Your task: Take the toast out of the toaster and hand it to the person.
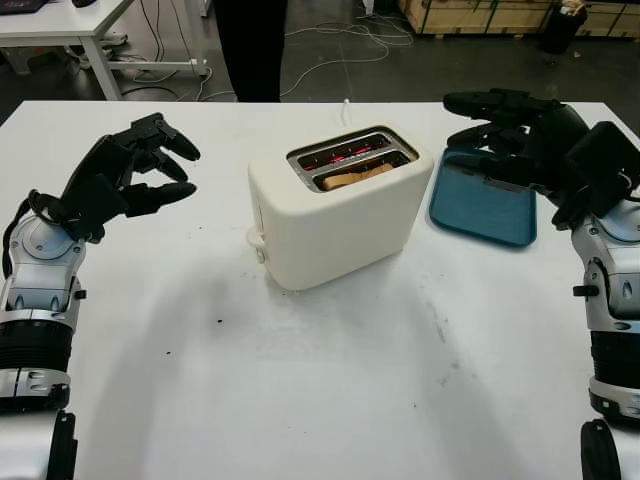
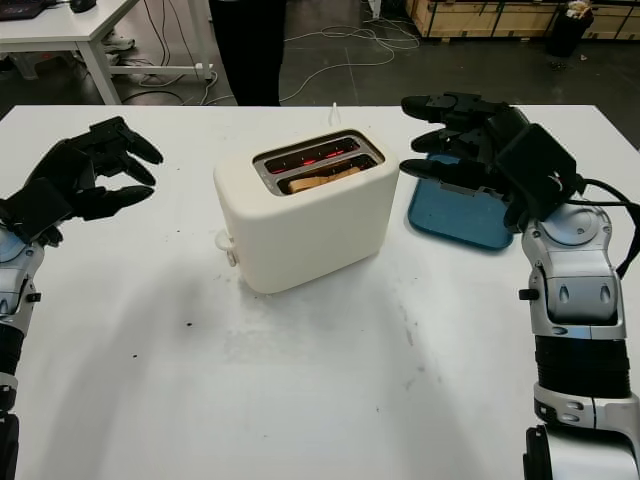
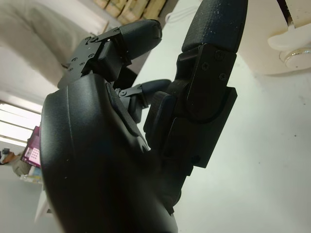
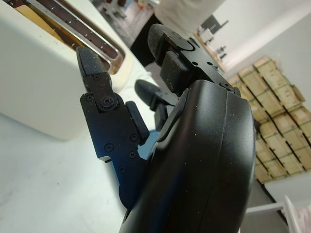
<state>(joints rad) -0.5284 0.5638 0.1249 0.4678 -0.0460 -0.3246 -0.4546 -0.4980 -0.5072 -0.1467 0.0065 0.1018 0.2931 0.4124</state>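
Right now you have a cream toaster (image 1: pixel 335 215) in the middle of the white table (image 1: pixel 300 400). It has two slots on top. The far slot glows red inside. The toast (image 1: pixel 356 177) sits low in the near slot, and you can see just its brown top edge. A small lever knob (image 1: pixel 255 240) sticks out of the toaster's left end.

Your left robot hand (image 1: pixel 135 170) is up above the table, well to the left of the toaster. It is open and holds nothing. Its fingertips (image 1: pixel 185 152) point toward the toaster but do not touch it.

Your right robot hand (image 2: pixel 470 140) is up on the other side, near the toaster's right end. It is open too, with nothing in it. Its fingers (image 2: pixel 430 168) reach toward the toaster, and there is a small gap between them and the toaster. In the right wrist view you can see the toaster's slots just past the robot hand.

A blue tray (image 1: pixel 480 205) lies flat on the table to the right of the toaster, partly under your right robot hand.

A person in a light top and dark trousers (image 1: pixel 250 45) stands at the far edge of the table, behind the toaster. Little dark crumbs (image 1: pixel 218 322) dot the table in front of the toaster.
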